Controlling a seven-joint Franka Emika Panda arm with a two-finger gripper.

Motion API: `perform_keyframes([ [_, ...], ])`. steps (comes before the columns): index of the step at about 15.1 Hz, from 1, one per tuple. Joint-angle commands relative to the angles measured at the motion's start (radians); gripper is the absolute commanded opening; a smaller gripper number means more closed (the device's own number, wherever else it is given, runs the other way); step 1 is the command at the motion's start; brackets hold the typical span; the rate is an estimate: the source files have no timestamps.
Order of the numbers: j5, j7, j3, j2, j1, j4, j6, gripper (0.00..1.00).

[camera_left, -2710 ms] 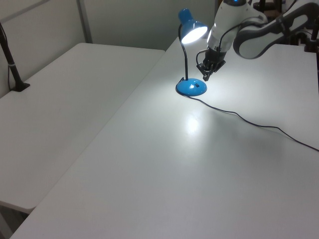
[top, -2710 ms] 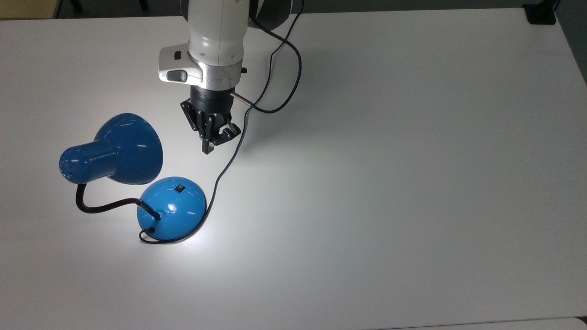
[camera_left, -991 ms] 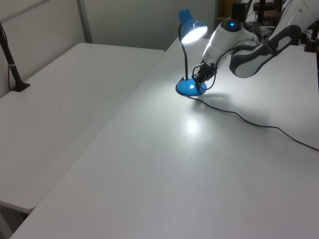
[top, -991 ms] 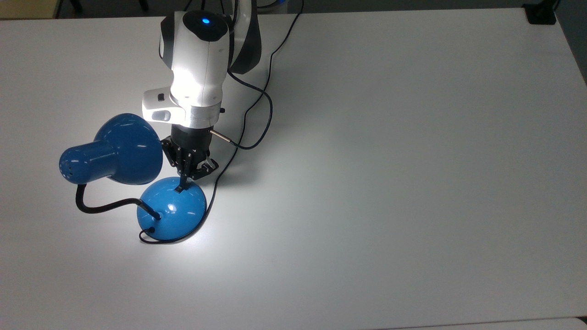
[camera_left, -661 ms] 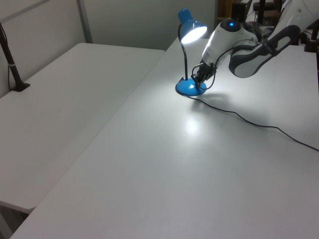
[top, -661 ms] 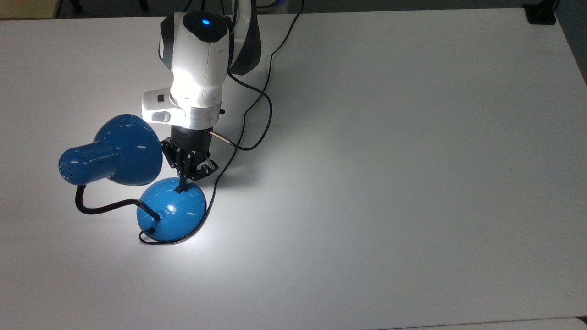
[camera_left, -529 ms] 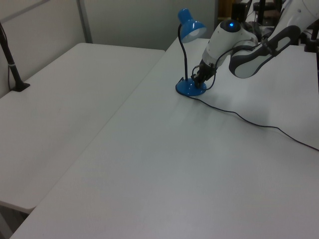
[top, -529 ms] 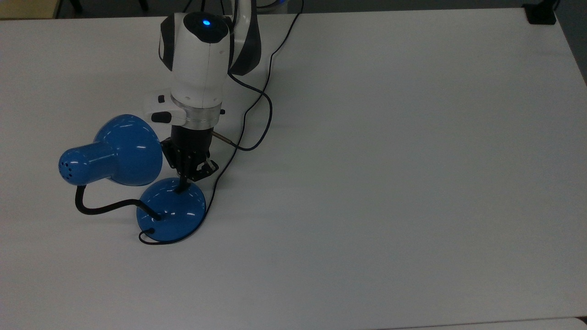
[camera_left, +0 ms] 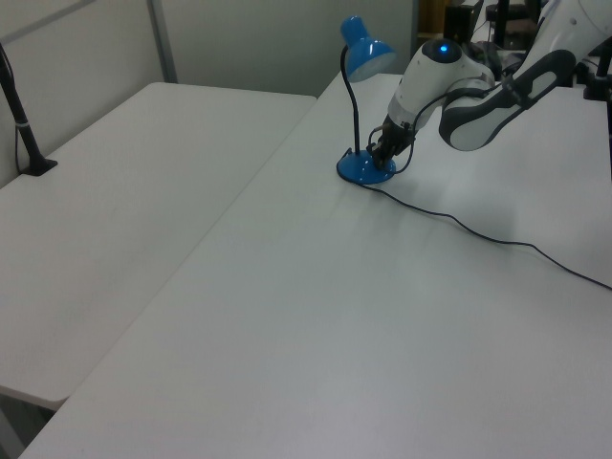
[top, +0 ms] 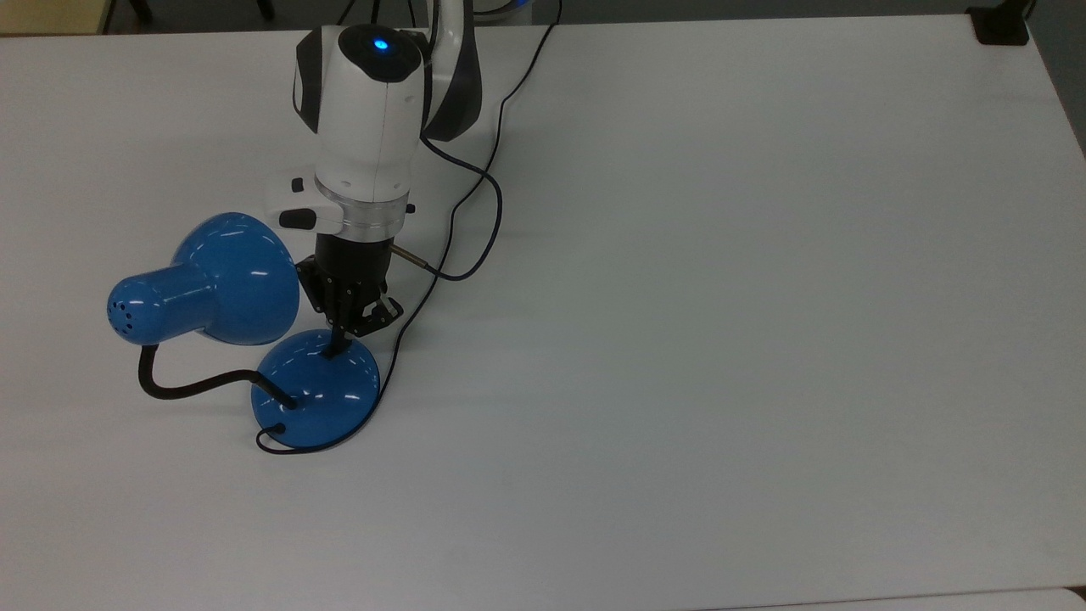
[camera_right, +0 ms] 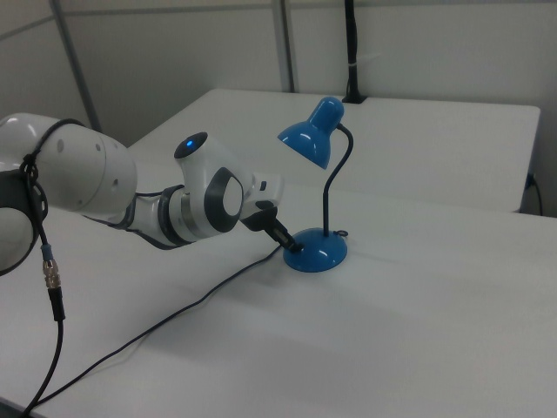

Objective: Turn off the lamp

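The glossy blue lamp [top: 316,395] stands at the top view's left, its bell shade [top: 229,280] dark and casting no light on the table. In the left view the lamp [camera_left: 363,170] is at the far end of the table, and in the right view the lamp [camera_right: 318,252] is at centre. My gripper [top: 337,344] is shut, and its tip presses down on the upper side of the dome base, covering the switch. The left view's gripper [camera_left: 381,153] and the right view's gripper [camera_right: 293,246] show the same contact.
The lamp's thin black cord [top: 407,318] runs from the base past the gripper toward the table's far edge. A second cable [top: 488,212] loops off the arm's wrist. The white table [top: 721,339] stretches bare to the top view's right.
The gripper came down from above the table onto the lamp's base. The shade's light then went out, and the bright patch on the table is gone. The lamp stayed in place.
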Motion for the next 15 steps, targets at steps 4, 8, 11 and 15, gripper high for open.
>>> perform_keyframes([
  [4, 0.013, -0.039, 0.070, -0.102, 0.012, 0.006, -0.240, 0.00],
  [8, 0.101, -0.136, 0.165, -0.134, 0.018, 0.031, -0.421, 0.00],
  [11, 0.165, -0.248, 0.225, -0.150, 0.026, 0.087, -0.605, 0.00],
  [15, 0.355, -0.540, 0.237, -0.231, 0.057, 0.175, -0.863, 0.00],
])
